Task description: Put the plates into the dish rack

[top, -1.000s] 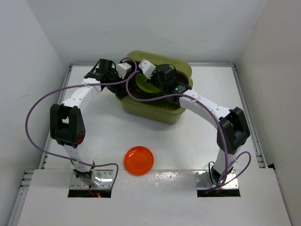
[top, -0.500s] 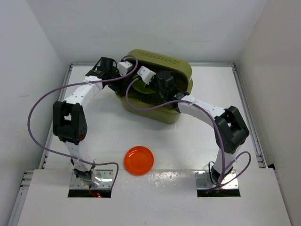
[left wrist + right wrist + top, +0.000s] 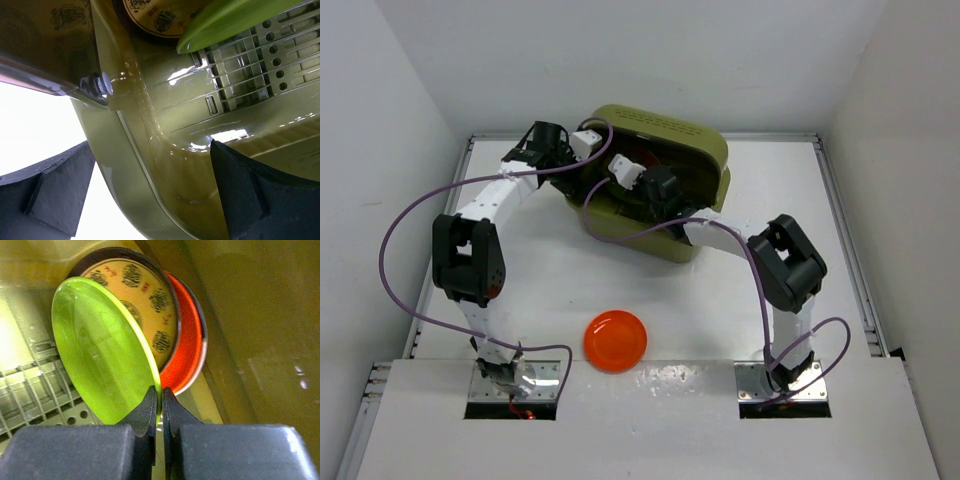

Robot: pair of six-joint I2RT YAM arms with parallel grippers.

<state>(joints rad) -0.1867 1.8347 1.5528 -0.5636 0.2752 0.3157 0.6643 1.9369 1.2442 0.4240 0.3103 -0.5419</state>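
The olive-green dish rack (image 3: 692,137) stands at the back of the table. My right gripper (image 3: 161,396) is inside it, shut on the lower rim of the lime green plate (image 3: 100,350), which stands on edge. The green plate leans against the brown patterned plate (image 3: 145,300), and an orange-red plate (image 3: 186,350) stands behind that. My left gripper (image 3: 152,150) is open, straddling the rack's left wall (image 3: 130,125), one finger outside and one inside. A second orange-red plate (image 3: 615,340) lies flat on the table near the front.
The rack's slotted grid floor (image 3: 260,65) shows under the green plate. White walls enclose the table on the left, back and right. Purple cables loop from both arms over the rack's left side (image 3: 595,200).
My right gripper has moved left and deeper into the rack with the green plate, setting it on edge against the brown plate. The left arm has stayed at the rack wall.
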